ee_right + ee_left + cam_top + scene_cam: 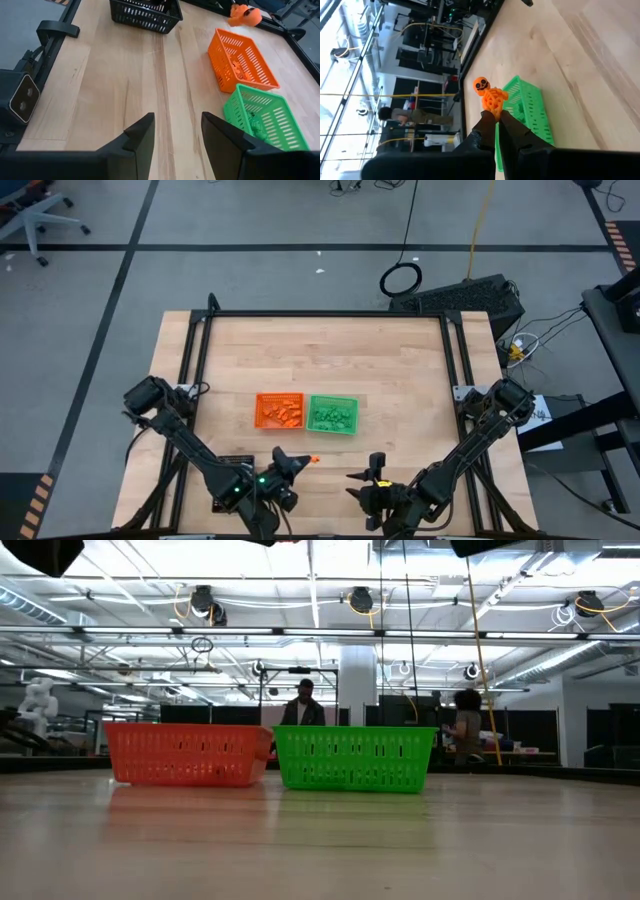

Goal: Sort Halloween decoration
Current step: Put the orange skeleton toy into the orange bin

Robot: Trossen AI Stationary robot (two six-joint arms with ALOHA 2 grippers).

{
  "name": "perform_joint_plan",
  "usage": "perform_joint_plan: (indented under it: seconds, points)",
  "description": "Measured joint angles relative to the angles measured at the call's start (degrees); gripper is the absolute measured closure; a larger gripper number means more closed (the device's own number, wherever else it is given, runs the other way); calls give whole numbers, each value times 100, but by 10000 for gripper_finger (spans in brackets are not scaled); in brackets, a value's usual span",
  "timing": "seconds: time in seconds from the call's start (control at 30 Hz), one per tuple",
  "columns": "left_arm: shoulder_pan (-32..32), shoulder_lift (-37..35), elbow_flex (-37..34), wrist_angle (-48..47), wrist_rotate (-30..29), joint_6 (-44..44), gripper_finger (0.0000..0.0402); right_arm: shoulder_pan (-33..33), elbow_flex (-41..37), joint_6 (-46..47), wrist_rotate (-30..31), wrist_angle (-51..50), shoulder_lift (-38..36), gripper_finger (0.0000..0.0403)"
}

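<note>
Holding orange skeleton trinket (489, 95) clamped in left pincer (496, 116) above tabletop (400, 360), orange tray (279, 411) off to the side, likely its colour-matched destination. Right pincer (177, 130) idle beside it, fingers apart, empty. Green tray (332, 414) just ahead.

Left claw (496, 117): two dark fingers (481, 131) pressed together, only a thin gap between them.
Held thing: a small orange skeleton figure (490, 96) with a round pumpkin head, pinched at its lower end by the fingertips.
Green tray (532, 112): a slatted basket on the tabletop, directly behind the figure and the claw.
Tabletop (580, 65): light wood with visible grain, and a dark frame along its edge.
Room behind: racks, cables, a yellow line, and a person (412, 116) standing far from the tabletop.
</note>
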Motion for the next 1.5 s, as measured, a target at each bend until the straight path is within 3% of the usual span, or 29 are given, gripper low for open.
perform_joint_plan:
  seconds: [0.37, 1.17, 1.5]
  points:
    - [22, 0, 0, 167, -42, -256, 399, 0, 0, 4, 0, 1, 0, 257]
    - [25, 0, 0, 153, 333, -4845, 399, 0, 0, 4, 3, 45, 0, 257]
    - [25, 0, 0, 360, 464, -5587, 399, 0, 0, 4, 3, 45, 0, 257]
